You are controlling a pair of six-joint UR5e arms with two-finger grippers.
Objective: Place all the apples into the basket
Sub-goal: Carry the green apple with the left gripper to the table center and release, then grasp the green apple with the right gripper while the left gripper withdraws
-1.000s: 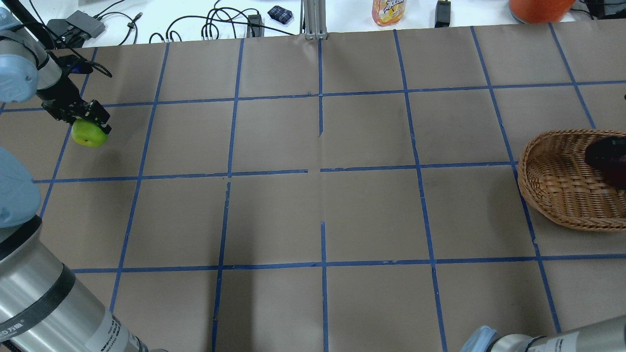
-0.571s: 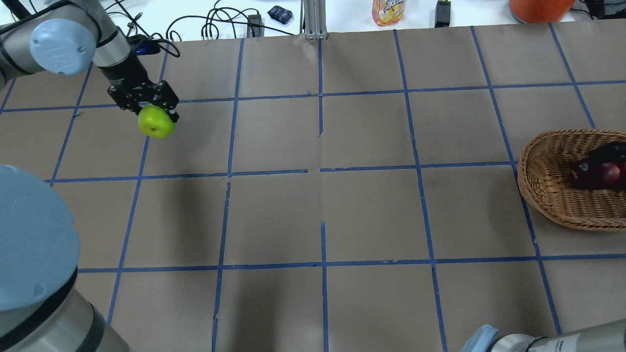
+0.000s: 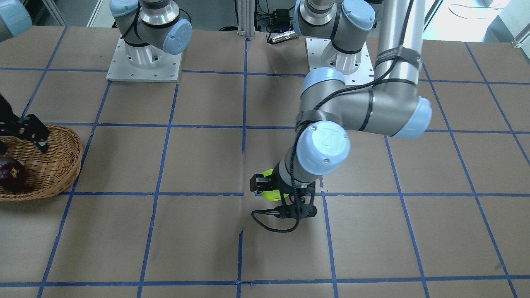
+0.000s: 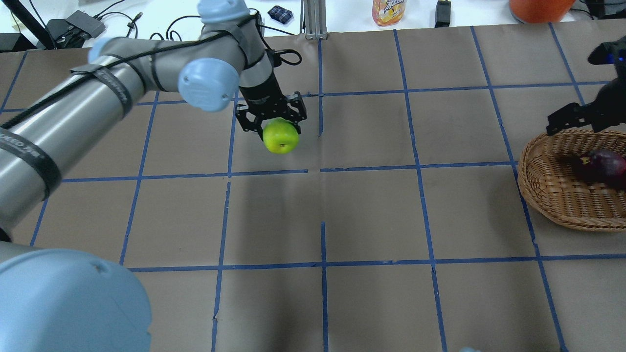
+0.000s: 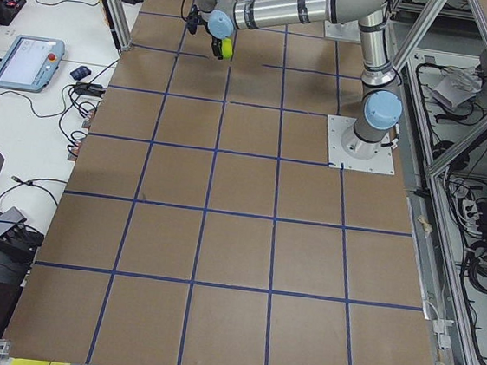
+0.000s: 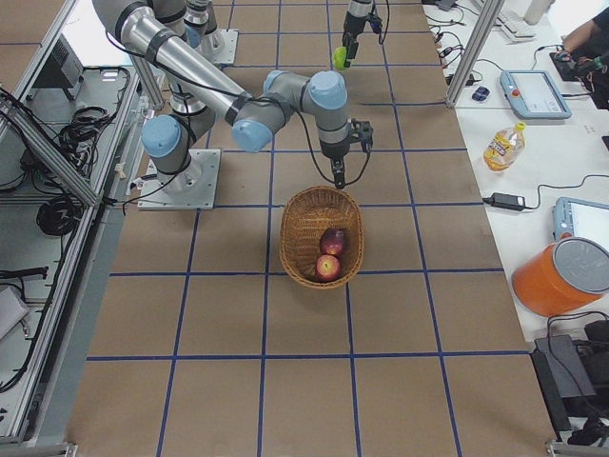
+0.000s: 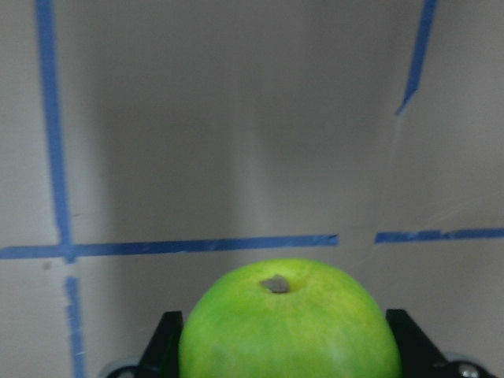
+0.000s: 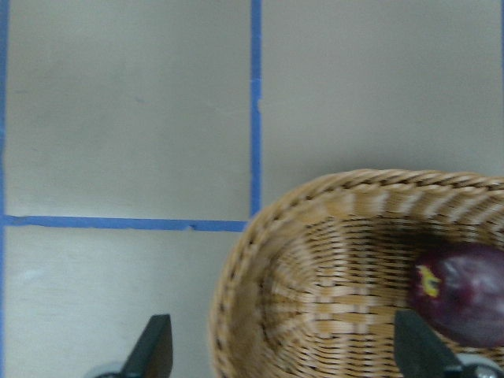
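My left gripper (image 4: 274,122) is shut on the lime green apple (image 4: 281,136) and holds it above the table just left of centre. The apple also shows in the front view (image 3: 268,191) and fills the bottom of the left wrist view (image 7: 287,323). The wicker basket (image 4: 528,183) stands at the table's right edge. It holds the maroon apple (image 4: 606,164) and the red apple (image 6: 326,268). My right gripper (image 8: 287,354) is open and empty, above the basket's far rim (image 8: 236,276), with the maroon apple (image 8: 465,293) below it to one side.
Beyond the far table edge stand an orange bottle (image 4: 389,11), an orange bucket (image 4: 540,9), an aluminium post (image 4: 313,19) and cables (image 4: 220,24). The two arm bases (image 3: 143,62) sit at the near edge. Blue tape marks a grid on the brown cover.
My left arm has carried the green apple from the table's left edge rightward to near the centre. My right gripper has let go of the maroon apple in the basket and drawn back.
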